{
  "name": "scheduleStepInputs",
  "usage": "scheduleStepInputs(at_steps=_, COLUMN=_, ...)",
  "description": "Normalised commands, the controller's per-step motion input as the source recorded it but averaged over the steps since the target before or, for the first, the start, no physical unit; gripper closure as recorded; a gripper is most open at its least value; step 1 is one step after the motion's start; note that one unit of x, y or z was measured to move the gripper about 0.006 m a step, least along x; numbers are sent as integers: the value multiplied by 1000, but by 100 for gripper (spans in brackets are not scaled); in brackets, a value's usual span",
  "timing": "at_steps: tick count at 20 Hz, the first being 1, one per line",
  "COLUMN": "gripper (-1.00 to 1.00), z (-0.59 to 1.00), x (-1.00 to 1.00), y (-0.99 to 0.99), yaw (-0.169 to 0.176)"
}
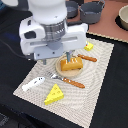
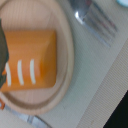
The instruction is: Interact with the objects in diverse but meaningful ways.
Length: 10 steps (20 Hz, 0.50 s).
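An orange-brown scored bread loaf (image 1: 72,63) (image 2: 30,60) lies on a round tan plate (image 1: 66,74) (image 2: 66,45) in the middle of the striped mat. My gripper (image 1: 66,56) hangs just above the loaf's near end; its grey finger tips show below the arm's white body. In the wrist view only a dark blurred shape shows at the picture's edge, over the loaf. A yellow holed cheese wedge (image 1: 54,94) and a white fish-like piece (image 1: 33,83) lie on the mat toward the exterior view's left front. A small yellow packet (image 1: 89,46) sits at the mat's far corner.
An orange-handled fork (image 1: 68,80) (image 2: 97,20) lies in front of the plate and an orange-handled knife (image 1: 88,58) behind it. Two dark grey pots (image 1: 92,11) stand at the back, with a pale bowl (image 1: 123,18) at the exterior view's right. The mat (image 1: 97,85) lies on a black table.
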Motion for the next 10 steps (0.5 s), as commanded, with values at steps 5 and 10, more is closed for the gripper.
scheduleStepInputs(at_steps=5, gripper=-100, z=74, x=656, y=-523, yaw=21)
scheduleStepInputs(at_steps=10, gripper=-100, z=77, x=229, y=-399, yaw=220)
